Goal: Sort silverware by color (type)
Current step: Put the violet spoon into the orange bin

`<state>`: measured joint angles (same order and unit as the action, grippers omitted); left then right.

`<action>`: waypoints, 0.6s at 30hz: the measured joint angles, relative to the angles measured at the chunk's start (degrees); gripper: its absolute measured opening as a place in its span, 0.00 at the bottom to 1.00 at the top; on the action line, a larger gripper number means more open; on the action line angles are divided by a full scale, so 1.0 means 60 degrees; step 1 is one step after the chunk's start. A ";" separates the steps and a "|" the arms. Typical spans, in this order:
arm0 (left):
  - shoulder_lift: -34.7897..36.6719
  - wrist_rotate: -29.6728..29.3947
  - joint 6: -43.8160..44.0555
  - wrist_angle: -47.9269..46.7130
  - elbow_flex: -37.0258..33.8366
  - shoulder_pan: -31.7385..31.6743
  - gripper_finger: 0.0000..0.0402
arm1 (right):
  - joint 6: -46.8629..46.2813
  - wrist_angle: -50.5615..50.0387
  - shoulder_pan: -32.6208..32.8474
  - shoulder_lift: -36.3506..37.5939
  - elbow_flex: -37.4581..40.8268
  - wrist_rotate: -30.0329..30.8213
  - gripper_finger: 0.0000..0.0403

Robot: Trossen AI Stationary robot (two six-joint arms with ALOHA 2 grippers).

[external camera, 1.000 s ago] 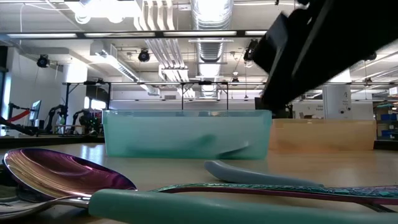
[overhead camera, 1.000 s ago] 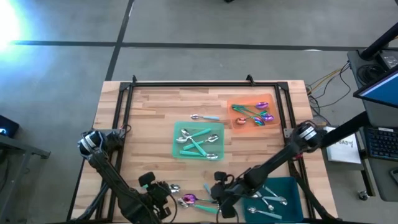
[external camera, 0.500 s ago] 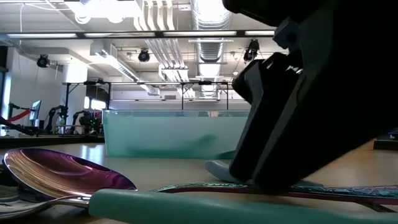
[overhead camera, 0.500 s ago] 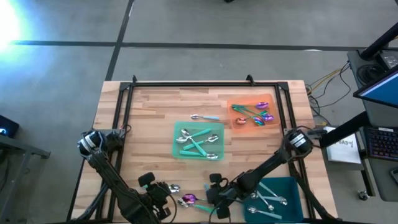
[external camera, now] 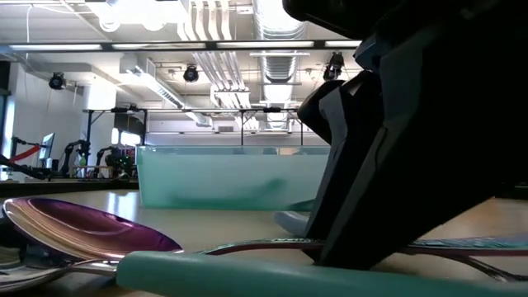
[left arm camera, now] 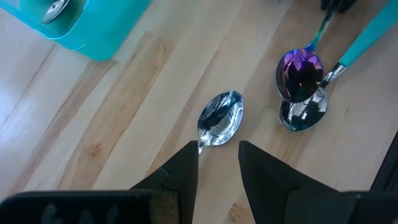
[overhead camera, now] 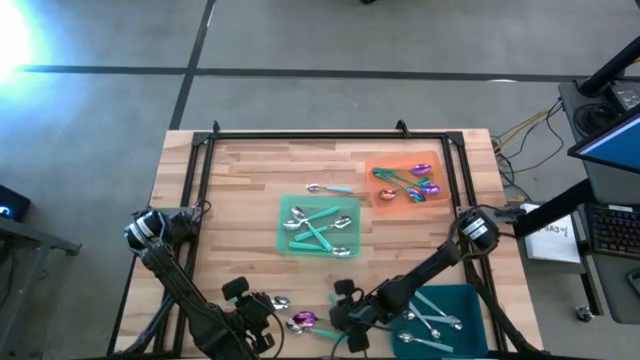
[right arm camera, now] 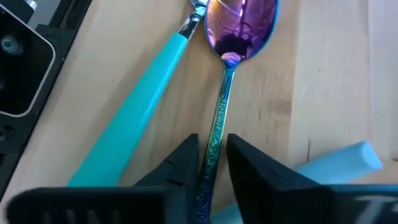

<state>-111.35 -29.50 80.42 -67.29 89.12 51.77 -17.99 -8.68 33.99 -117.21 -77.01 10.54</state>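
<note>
An iridescent purple spoon (right arm camera: 241,22) lies on the wood near the table's front edge, and it shows in the high view (overhead camera: 302,320) too. My right gripper (right arm camera: 212,158) is down over the spoon's thin handle and closing on it. A teal-handled silver spoon (right arm camera: 146,93) lies beside it, its bowl (left arm camera: 303,115) under the purple bowl (left arm camera: 300,73). My left gripper (left arm camera: 217,152) is open, well above a bare silver spoon (left arm camera: 221,118) whose handle runs under one fingertip. That gripper (overhead camera: 262,308) sits left of the purple spoon. My right gripper has the purple spoon's thin handle (right arm camera: 217,134) between its two fingers, about midway along. The fingers (external camera: 363,190) come from above, slanting, and stand across the handle. The spoon's bowl (external camera: 91,227) rests on the table.
A green tray (overhead camera: 318,226) with teal-handled spoons is mid-table. An orange tray (overhead camera: 405,182) with purple spoons is at the far right. A dark teal tray (overhead camera: 445,315) with silver spoons is at the near right. One loose spoon (overhead camera: 330,188) lies beyond the green tray.
My right gripper has moved toward the table's left edge and down onto the purple spoon's handle, and its fingers now stand on it. The spoon's bowl stays on the table. My left arm has kept still.
</note>
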 joint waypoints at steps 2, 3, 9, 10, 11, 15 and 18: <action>0.0000 -0.0003 -0.0003 0.0000 -0.0003 0.0000 0.25 | -0.0003 -0.0086 -0.0025 0.0004 0.0000 -0.0021 0.12; 0.0000 -0.0007 -0.0006 0.0006 -0.0003 0.0000 0.25 | -0.0005 -0.0118 -0.0046 0.0007 0.0000 -0.0032 0.09; 0.0000 -0.0763 0.0004 0.0040 -0.0003 0.0000 0.25 | -0.0002 -0.0302 -0.0143 0.0035 -0.0092 -0.0110 0.04; 0.0000 -0.0916 0.0004 0.0040 -0.0003 0.0000 0.25 | 0.0002 -0.0335 -0.0166 0.0055 -0.0148 -0.0117 0.04; 0.0000 -0.1007 0.0004 0.0044 -0.0003 0.0000 0.25 | 0.0009 -0.0396 -0.0201 0.0067 -0.0202 -0.0112 0.04; 0.0000 -0.1295 0.0037 0.0045 -0.0005 -0.0015 0.25 | 0.0347 -0.0637 -0.0372 0.0080 -0.0481 0.0328 0.04; 0.0000 -0.1813 0.0373 0.0064 -0.0081 -0.0015 0.25 | 0.0535 -0.1218 -0.0517 0.0121 -0.0859 0.1396 0.04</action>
<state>-111.35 -40.38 82.66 -66.90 88.63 51.68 -14.78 -15.99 30.88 -116.48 -82.17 18.91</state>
